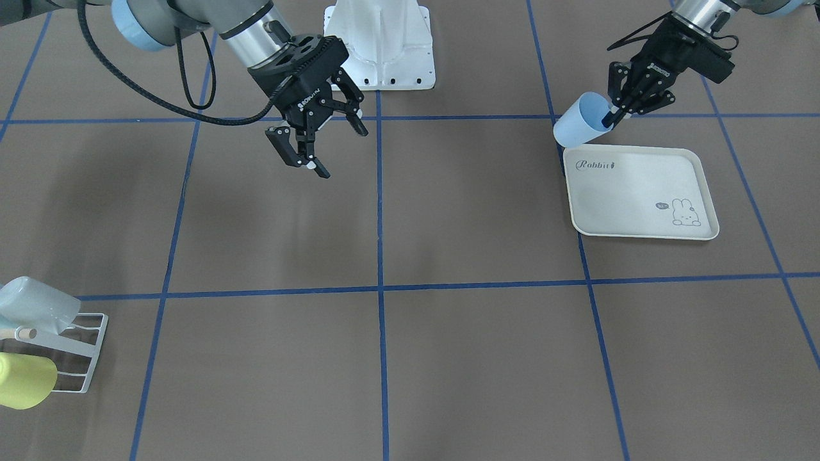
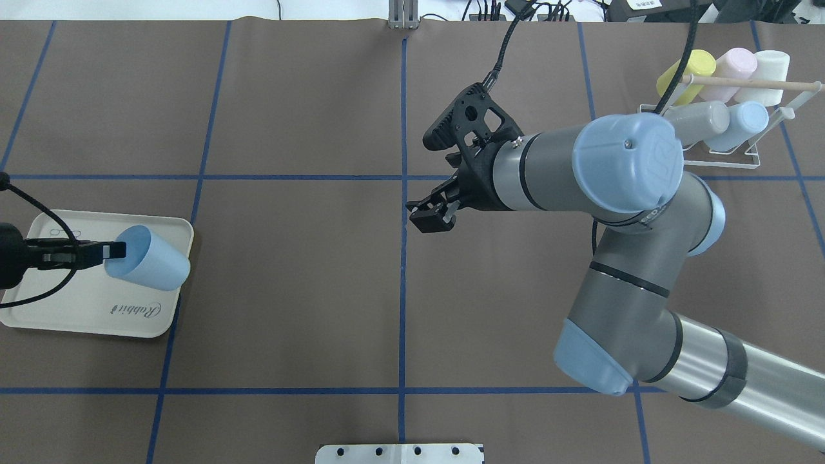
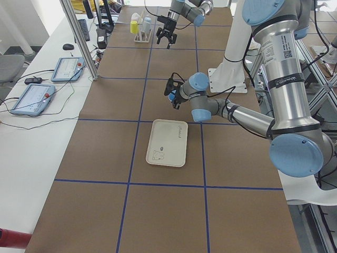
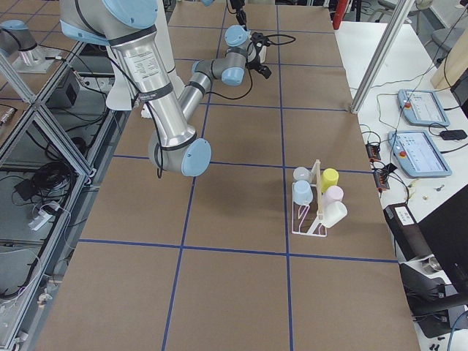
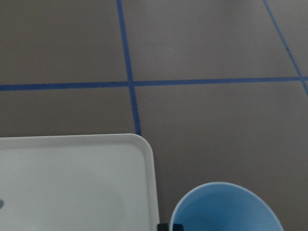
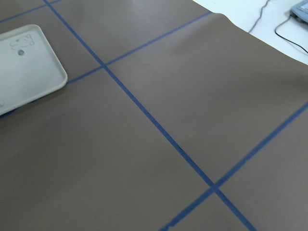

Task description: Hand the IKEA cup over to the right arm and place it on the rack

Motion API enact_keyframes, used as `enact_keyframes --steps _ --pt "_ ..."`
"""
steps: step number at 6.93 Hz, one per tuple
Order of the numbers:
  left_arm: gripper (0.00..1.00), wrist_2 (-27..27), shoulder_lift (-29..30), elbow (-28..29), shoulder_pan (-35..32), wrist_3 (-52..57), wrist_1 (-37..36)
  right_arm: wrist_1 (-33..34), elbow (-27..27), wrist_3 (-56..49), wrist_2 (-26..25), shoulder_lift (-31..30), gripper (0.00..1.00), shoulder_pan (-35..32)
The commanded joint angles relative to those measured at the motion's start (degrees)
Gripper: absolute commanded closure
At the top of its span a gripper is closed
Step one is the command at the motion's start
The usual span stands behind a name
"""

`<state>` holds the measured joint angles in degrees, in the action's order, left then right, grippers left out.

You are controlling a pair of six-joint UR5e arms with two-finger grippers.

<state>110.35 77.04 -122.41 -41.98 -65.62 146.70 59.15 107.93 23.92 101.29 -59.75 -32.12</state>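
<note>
Hand-over step: the blue IKEA cup [image 1: 580, 121] is held tilted, its rim pinched in the left gripper [image 1: 612, 118] over the tray's [image 1: 640, 192] corner, and is judged due next at the empty right gripper [image 1: 339, 150], fingers spread wide, at mid-bench.

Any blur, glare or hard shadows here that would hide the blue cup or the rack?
Front-facing view: sharp, evenly lit, only soft shadows on the table below the right end effector; the rack is cut by the frame edge. Overhead view: sharp, no glare, blue cup clear. Left wrist view: cup cropped at the bottom edge, slightly soft. Right wrist view: mildly soft.
</note>
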Motion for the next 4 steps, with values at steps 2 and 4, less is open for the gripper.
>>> enact_keyframes --steps 2,4 --pt "1.0 4.0 16.9 -0.5 0.4 -17.8 -0.1 -30.4 -12.5 -0.9 -1.9 -0.5 0.01 5.2" --pt "1.0 4.0 20.1 0.8 0.6 -18.6 -0.5 -43.2 -17.6 -5.4 -4.9 -0.5 0.01 8.1"
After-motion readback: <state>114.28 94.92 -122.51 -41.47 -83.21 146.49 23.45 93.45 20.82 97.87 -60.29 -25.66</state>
